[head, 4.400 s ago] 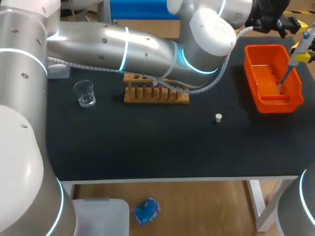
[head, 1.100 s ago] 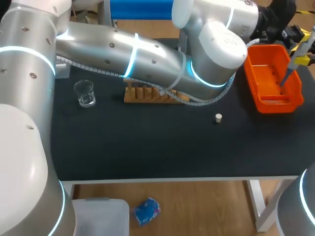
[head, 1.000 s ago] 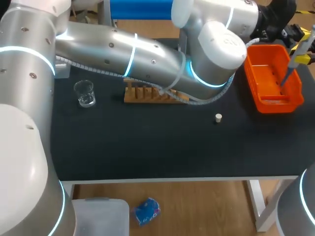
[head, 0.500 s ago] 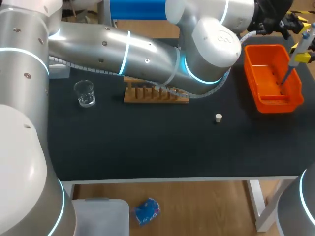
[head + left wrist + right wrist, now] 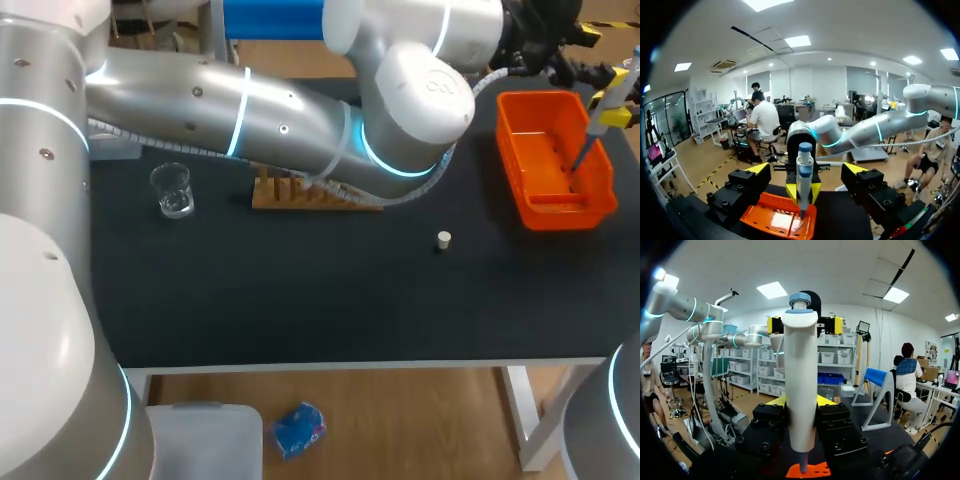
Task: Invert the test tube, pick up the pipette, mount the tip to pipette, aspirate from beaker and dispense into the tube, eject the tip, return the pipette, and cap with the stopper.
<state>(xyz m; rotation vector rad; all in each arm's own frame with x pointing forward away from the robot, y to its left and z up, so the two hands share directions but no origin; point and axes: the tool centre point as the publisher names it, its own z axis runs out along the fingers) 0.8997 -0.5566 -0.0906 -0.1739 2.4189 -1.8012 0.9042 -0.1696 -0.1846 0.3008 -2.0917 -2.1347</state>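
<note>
White pipette (image 5: 801, 385) stands clamped between the right jaws.

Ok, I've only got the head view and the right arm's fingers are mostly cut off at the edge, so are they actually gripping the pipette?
Observer: Yes. In the right wrist view the right gripper has both fingers clamped on the pipette, which stands upright.
Operator: And the left one, open or shut?
Observer: The left gripper is open, fingers wide apart, holding nothing.
Operator: Where is it pointing?
Observer: Straight at the pipette, whose lower end is over the orange bin.
</note>
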